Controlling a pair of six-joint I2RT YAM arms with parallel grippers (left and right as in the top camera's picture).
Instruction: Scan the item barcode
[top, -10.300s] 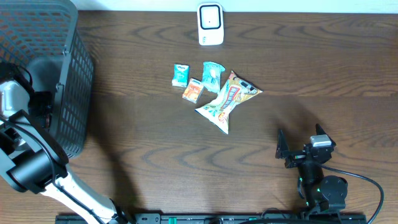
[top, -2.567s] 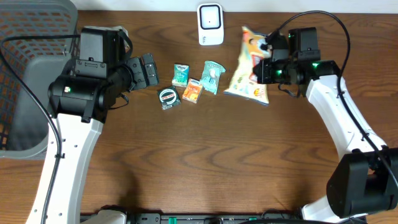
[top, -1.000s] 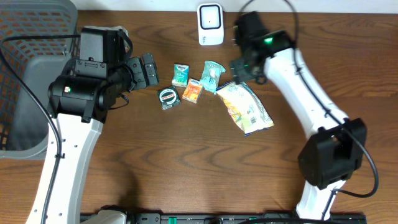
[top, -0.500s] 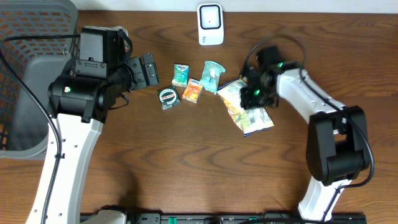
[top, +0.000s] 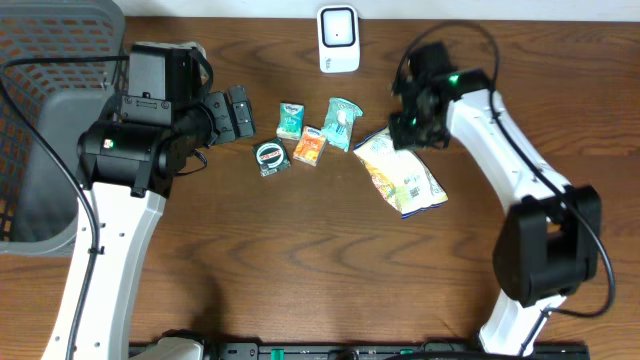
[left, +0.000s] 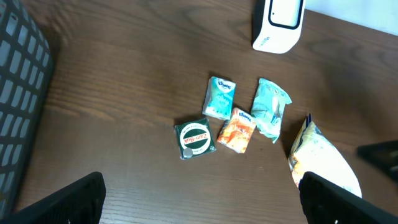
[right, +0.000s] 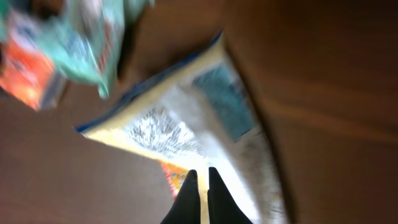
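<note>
**A:** Where do we stand with the right pincer?

**B:** We see its 2 fingers pressed together, tip against tip, with nothing visibly between them. It hangs over the far right corner of the snack bag. The wrist view is too blurred for us to say whether the tips touch the film.

**A:** And the bag itself?

**B:** We find it lying flat on the desk, pale side up, running from the far left toward the near right. A patch of dark print shows on it, but we cannot read it.

**A:** What lies around it?

**B:** Left of the bag we count 4 small items in a cluster. A teal pouch lies just beside the bag, and we cannot tell whether the 2 touch. Then come an orange packet, a small teal packet and, nearest and furthest left, a round green tin.

**A:** The scanner?

**B:** We see the white scanner standing at the far edge of the desk, beyond the cluster and well apart from the bag.

**A:** And the other arm?

**B:** The left pincer hovers left of the cluster, jaws spread wide and empty. Further left we see the dark mesh basket.
</note>
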